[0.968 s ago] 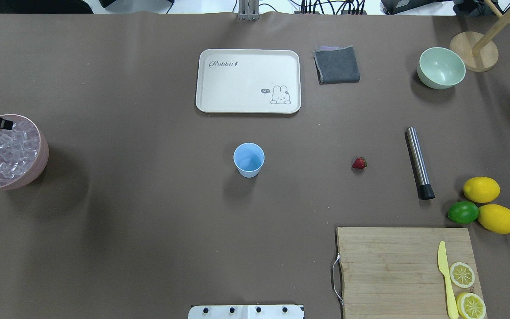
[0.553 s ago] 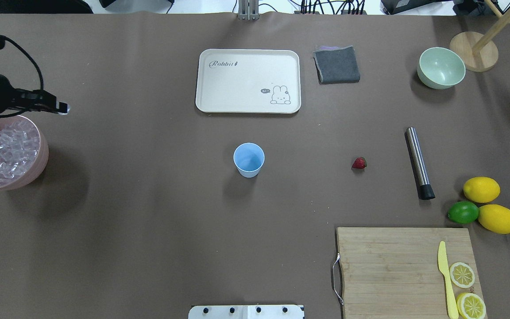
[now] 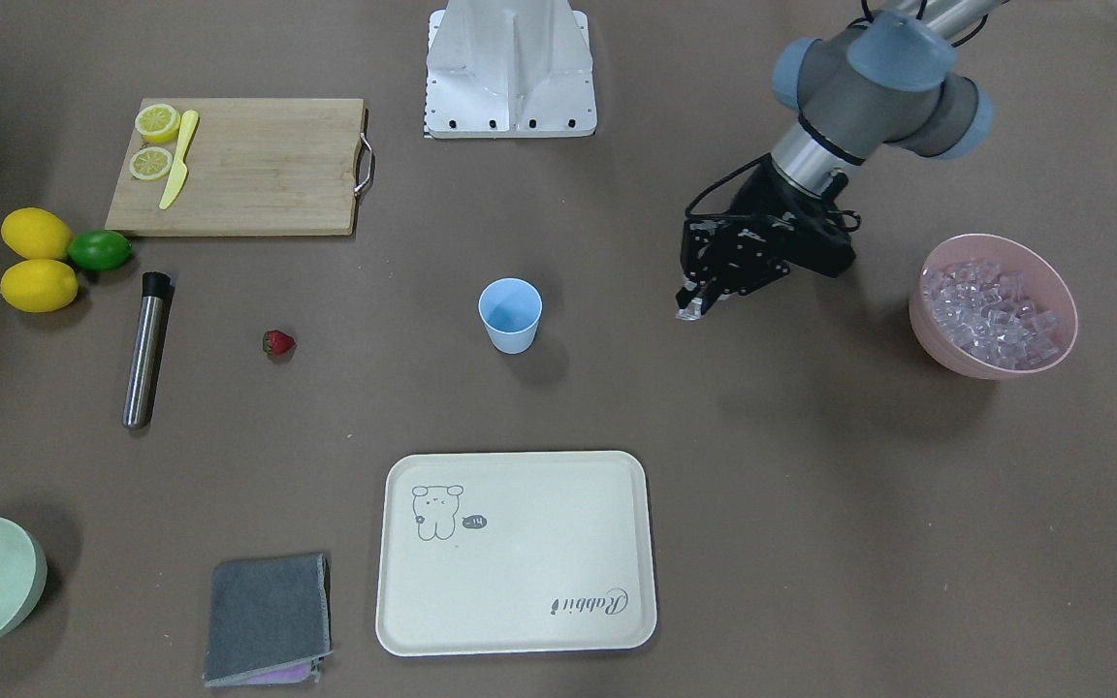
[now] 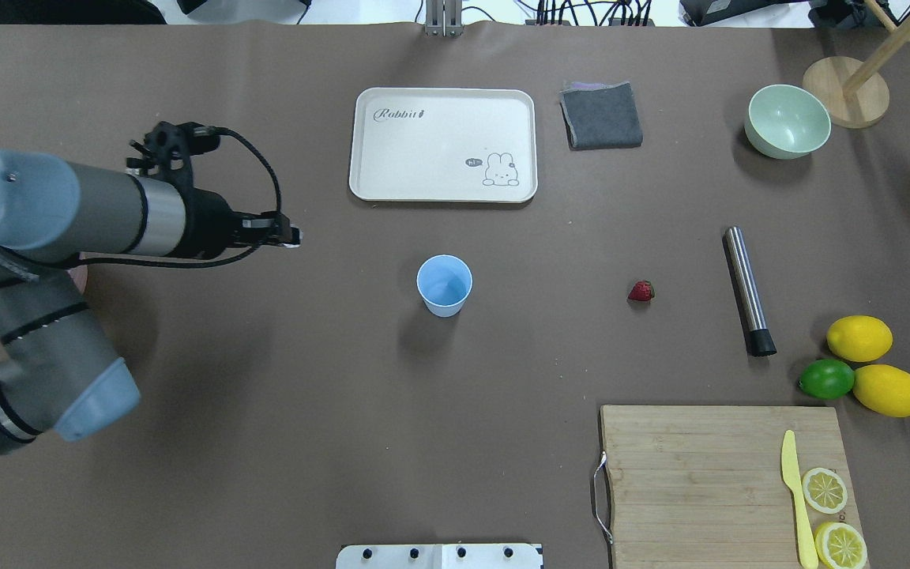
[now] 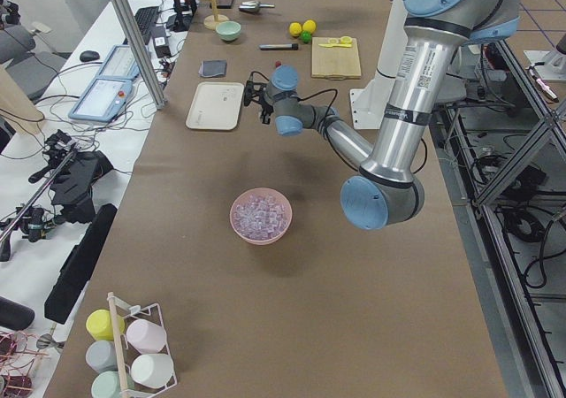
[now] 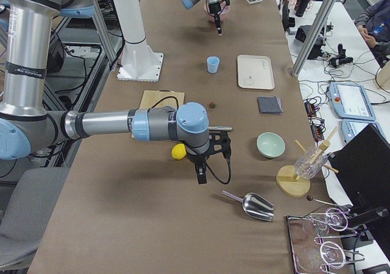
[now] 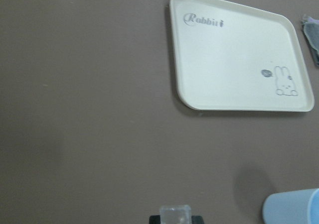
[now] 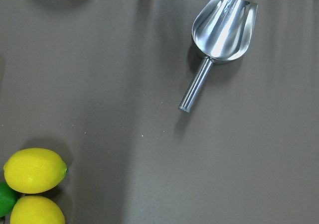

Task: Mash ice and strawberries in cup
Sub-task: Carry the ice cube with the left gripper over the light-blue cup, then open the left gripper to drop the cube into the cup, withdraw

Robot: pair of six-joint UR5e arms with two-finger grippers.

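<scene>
This is a robotics lab, not a kitchen. My left arm (image 4: 52, 205) and right arm (image 6: 109, 123) stand at a white metal pedestal (image 3: 510, 68) with bolt holes, beside a long table (image 4: 265, 442) covered in brown sheeting. Aluminium frame posts (image 5: 134, 40) stand along its far edge. Beyond that edge run benches with teach pendants (image 5: 95, 87), a keyboard (image 5: 141, 19), a mouse (image 5: 88, 56) and bundles of cable (image 4: 581, 12) — a person's arms (image 6: 372, 31) show at one. The cutting board (image 4: 720, 482), cup (image 4: 444, 284) and tray (image 4: 443, 144) lie well apart on the sheet
</scene>
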